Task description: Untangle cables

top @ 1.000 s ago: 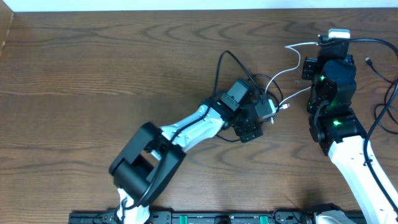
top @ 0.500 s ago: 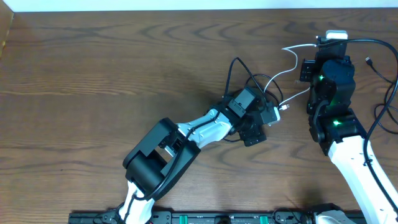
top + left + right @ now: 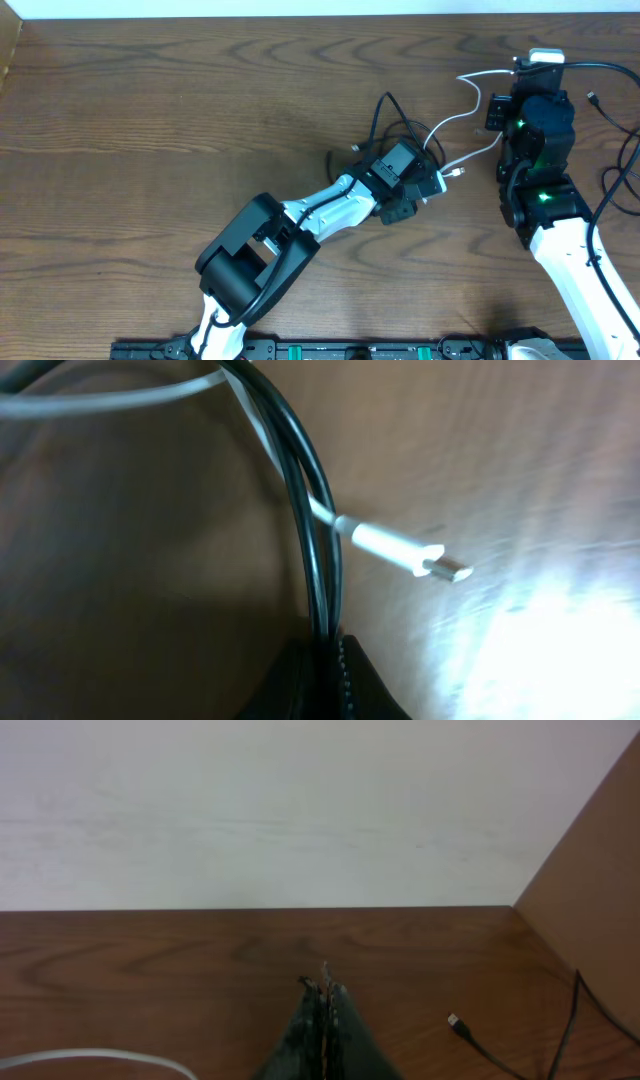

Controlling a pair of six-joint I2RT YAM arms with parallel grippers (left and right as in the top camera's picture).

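Observation:
A tangle of black cables (image 3: 392, 122) loops on the wooden table just behind my left gripper (image 3: 425, 183). In the left wrist view that gripper (image 3: 328, 647) is shut on two black cable strands (image 3: 312, 510) that run straight into its fingers. A white cable (image 3: 468, 95) crosses under them; its plug (image 3: 432, 563) lies bare on the wood to the right. The white cable arcs over to my right gripper (image 3: 535, 62), which points at the far wall. The right gripper (image 3: 325, 988) is shut, with nothing visible between its fingers; a stretch of white cable (image 3: 90, 1055) lies to its left.
Another black cable with a small plug (image 3: 456, 1021) lies on the table right of the right gripper, also visible from overhead (image 3: 594, 98). A white wall (image 3: 300, 810) runs along the table's far edge. A wooden side panel (image 3: 590, 920) stands at the right.
My left gripper has closed from wide open onto the black cable strands, and the black loop has shifted a little to the left. The right arm has stayed still.

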